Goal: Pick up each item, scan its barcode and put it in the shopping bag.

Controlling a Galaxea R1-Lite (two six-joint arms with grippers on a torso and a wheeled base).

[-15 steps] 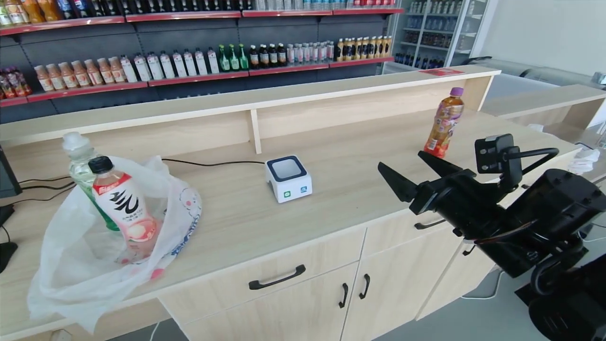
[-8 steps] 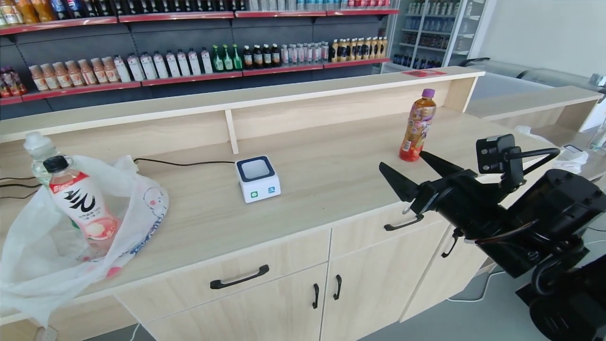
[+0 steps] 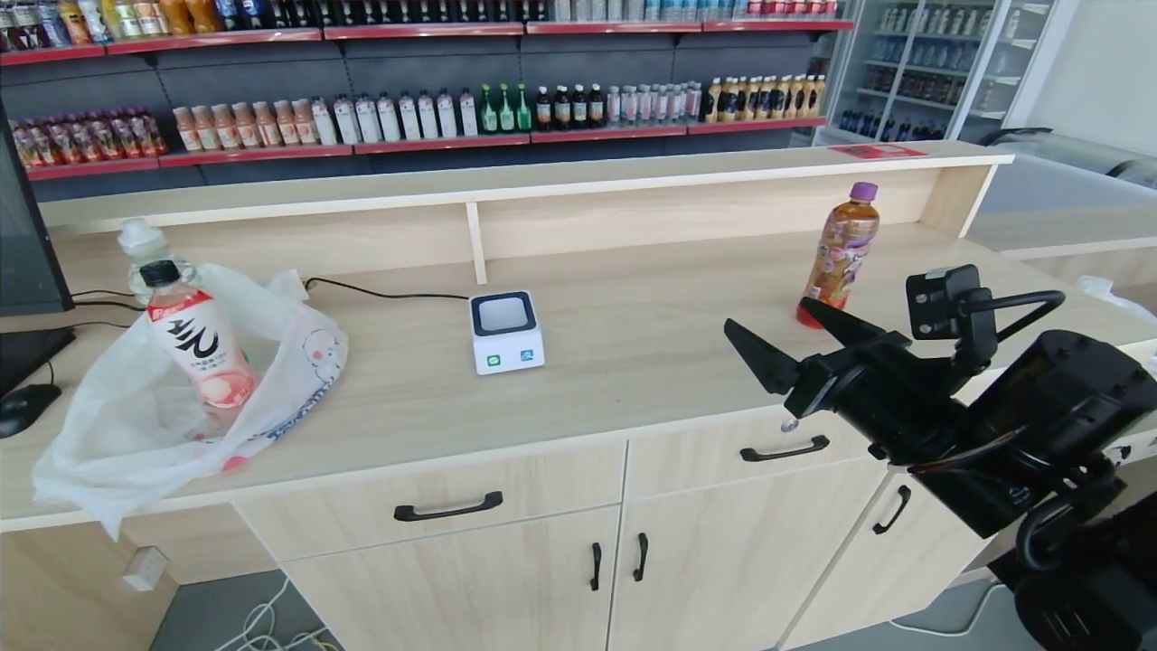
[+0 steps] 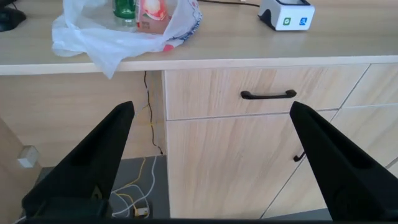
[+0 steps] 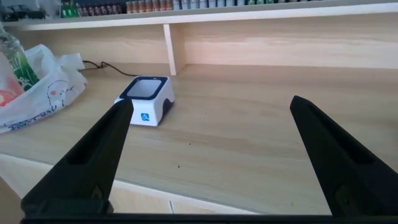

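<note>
Standing far right on counter: purple-capped bottle. Lying left: shopping bag, holding pink-labelled bottle, possibly another. Barcode scanner sitting between. Right gripper, left gripper: both hanging spread apart.

Pale wood-grain worktop, matt and smooth. Thin, crinkled, translucent plastic for the shopping bag. Glossy white plastic on the scanner, shiny pane on top. Clear plastic tea bottle, slick label. Matt black drawer handles. Matt black right gripper.
</note>
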